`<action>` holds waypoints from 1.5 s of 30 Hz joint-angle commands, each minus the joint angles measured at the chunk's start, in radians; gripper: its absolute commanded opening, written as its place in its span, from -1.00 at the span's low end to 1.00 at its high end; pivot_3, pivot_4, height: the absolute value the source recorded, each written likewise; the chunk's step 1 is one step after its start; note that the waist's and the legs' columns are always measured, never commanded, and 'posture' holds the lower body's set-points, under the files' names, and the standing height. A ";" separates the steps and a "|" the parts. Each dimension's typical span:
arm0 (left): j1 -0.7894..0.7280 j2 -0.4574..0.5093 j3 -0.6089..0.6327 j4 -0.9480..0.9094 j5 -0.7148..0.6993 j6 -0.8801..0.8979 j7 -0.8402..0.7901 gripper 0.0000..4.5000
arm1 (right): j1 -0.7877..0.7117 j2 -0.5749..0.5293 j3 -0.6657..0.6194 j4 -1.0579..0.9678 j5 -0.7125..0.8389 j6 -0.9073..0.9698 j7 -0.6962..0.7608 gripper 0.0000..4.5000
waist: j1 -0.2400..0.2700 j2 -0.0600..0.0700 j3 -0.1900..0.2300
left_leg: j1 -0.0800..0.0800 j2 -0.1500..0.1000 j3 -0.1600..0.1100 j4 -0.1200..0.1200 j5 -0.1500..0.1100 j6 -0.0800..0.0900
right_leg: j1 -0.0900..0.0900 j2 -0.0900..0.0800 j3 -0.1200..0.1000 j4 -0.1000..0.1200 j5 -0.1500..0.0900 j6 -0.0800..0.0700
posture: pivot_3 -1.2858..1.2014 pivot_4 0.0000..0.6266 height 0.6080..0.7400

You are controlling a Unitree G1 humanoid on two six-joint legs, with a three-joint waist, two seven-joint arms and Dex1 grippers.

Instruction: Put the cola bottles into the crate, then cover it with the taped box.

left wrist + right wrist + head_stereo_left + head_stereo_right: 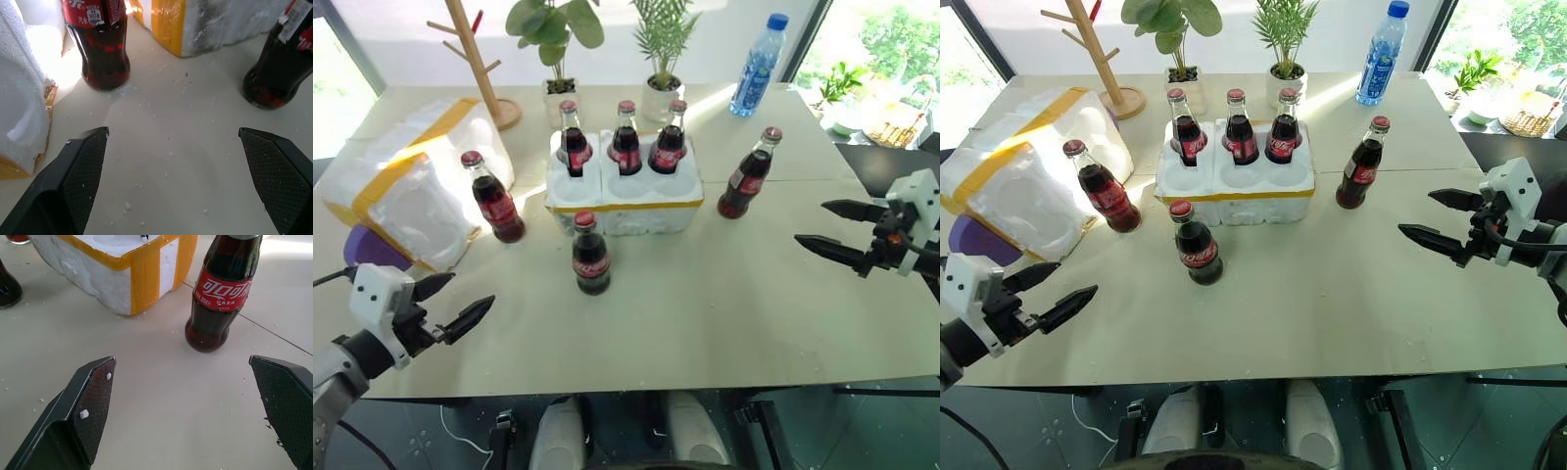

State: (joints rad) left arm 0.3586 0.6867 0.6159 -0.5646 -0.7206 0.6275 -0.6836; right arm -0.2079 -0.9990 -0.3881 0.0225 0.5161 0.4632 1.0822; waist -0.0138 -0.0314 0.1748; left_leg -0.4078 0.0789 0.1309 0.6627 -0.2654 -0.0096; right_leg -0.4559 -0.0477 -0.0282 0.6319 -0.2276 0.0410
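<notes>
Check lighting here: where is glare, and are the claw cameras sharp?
Left eye view: sunlight washes out the taped box and the table beside the crate. Left wrist view: a bright blown patch beside the cola bottle. Right wrist view: even light, bottle label readable.

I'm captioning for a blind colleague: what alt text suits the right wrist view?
A cola bottle stands on the table beside the yellow-taped corner of the crate, ahead of the open right gripper, which holds nothing.

Open desk [724, 313] ahead of both pincers
Blocked farther in by crate [625, 204], loose bottles [591, 257] and box [401, 186].
</notes>
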 commanded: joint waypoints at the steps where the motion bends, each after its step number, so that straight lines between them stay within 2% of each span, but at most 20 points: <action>1: 0.005 0.010 0.029 -0.028 -0.008 -0.015 -0.005 0.99 | -0.005 -0.001 -0.028 -0.022 0.009 -0.016 -0.001 1.00 | 0.000 0.000 0.000 | 0.000 0.000 0.000 0.000 0.000 0.000 | 0.000 0.000 0.000 0.000 0.000 0.000 | 0.03 -0.52 1.00; 12: -0.023 0.001 0.010 -0.012 -0.013 -0.007 0.039 0.99 | 0.018 -0.003 -0.042 -0.029 0.030 0.006 0.002 1.00 | 0.001 0.000 0.000 | 0.000 0.000 0.001 0.001 0.000 0.000 | 0.001 0.001 0.000 0.000 0.000 0.000 | 0.03 -0.52 1.00; 16: -0.085 -0.015 -0.005 0.001 -0.002 -0.017 0.094 0.99 | 0.024 -0.016 -0.046 -0.052 0.051 0.033 0.015 1.00 | 0.002 0.000 0.000 | 0.000 0.000 0.000 0.001 0.000 0.000 | 0.002 0.001 0.000 0.000 0.000 0.000 | 0.03 -0.52 1.00; 22: -0.197 -0.065 -0.063 0.023 0.058 -0.040 0.205 0.99 | 0.028 -0.036 -0.112 -0.163 0.185 0.161 0.047 1.00 | 0.002 0.000 0.000 | 0.001 0.000 0.000 0.001 0.000 0.000 | 0.004 0.001 0.000 0.000 0.000 0.001 | 0.03 -0.52 1.00; 29: -0.447 -0.107 -0.204 0.162 0.169 -0.070 0.304 0.99 | 0.021 -0.074 -0.170 -0.390 0.464 0.394 0.062 1.00 | 0.005 -0.001 -0.001 | 0.005 0.000 -0.002 0.002 0.000 0.000 | 0.010 0.002 -0.001 0.000 0.001 0.001 | 0.03 -0.52 1.00; 34: -0.550 -0.119 -0.296 0.273 0.245 -0.124 0.291 0.99 | -0.012 -0.065 -0.146 -0.447 0.521 0.421 0.016 1.00 | 0.003 -0.001 -0.001 | 0.006 -0.001 -0.002 0.002 0.000 0.000 | 0.011 0.001 -0.001 -0.001 0.001 0.001 | 0.03 -0.52 1.00; 45: -0.701 -0.151 -0.378 0.474 0.341 -0.205 0.272 0.99 | -0.056 -0.046 -0.091 -0.499 0.581 0.435 -0.053 1.00 | 0.005 -0.001 -0.001 | 0.006 -0.001 -0.002 0.002 0.000 0.000 | 0.011 0.001 -0.002 0.000 0.002 0.004 | 0.03 -0.52 1.00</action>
State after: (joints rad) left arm -0.3118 0.5367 0.2383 -0.0959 -0.3941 0.4493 -0.4114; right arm -0.2416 -1.0442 -0.4722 -0.4515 1.0746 0.9073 1.0410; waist -0.0086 -0.0324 0.1739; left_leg -0.4021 0.0781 0.1288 0.6651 -0.2654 -0.0093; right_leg -0.4444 -0.0464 -0.0300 0.6316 -0.2253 0.0449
